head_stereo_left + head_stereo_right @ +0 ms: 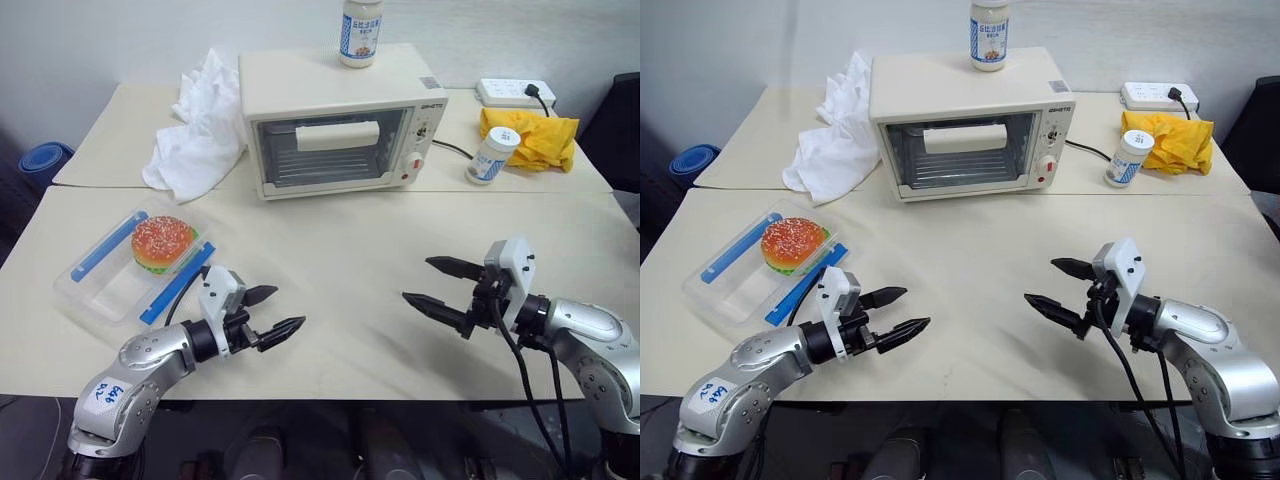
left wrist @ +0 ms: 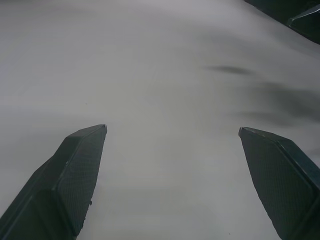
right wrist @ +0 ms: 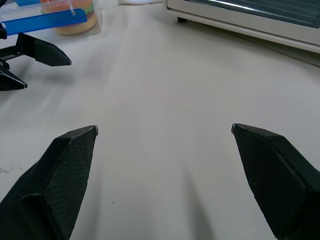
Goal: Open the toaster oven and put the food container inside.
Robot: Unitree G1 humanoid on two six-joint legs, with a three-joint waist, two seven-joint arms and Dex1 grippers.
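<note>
The cream toaster oven (image 1: pixel 335 125) stands at the back centre of the table, its glass door shut under a cream bar handle (image 1: pixel 338 135). The food container (image 1: pixel 130 268), a clear shallow box with blue clips and a toy burger (image 1: pixel 163 243) inside, lies at the front left. My left gripper (image 1: pixel 283 312) hovers open just to the container's right, pointing towards the table's middle. My right gripper (image 1: pixel 432 283) is open at the front right, pointing left, nothing between its fingers. In the right wrist view the container (image 3: pixel 55 15) and the oven's lower edge (image 3: pixel 245 20) show beyond the fingertips.
A white bottle (image 1: pixel 361 32) stands on top of the oven. A crumpled white cloth (image 1: pixel 196 125) lies left of it. To the oven's right are a smaller white bottle (image 1: pixel 491 155), a yellow cloth (image 1: pixel 530 137) and a power strip (image 1: pixel 515 93) with a cord.
</note>
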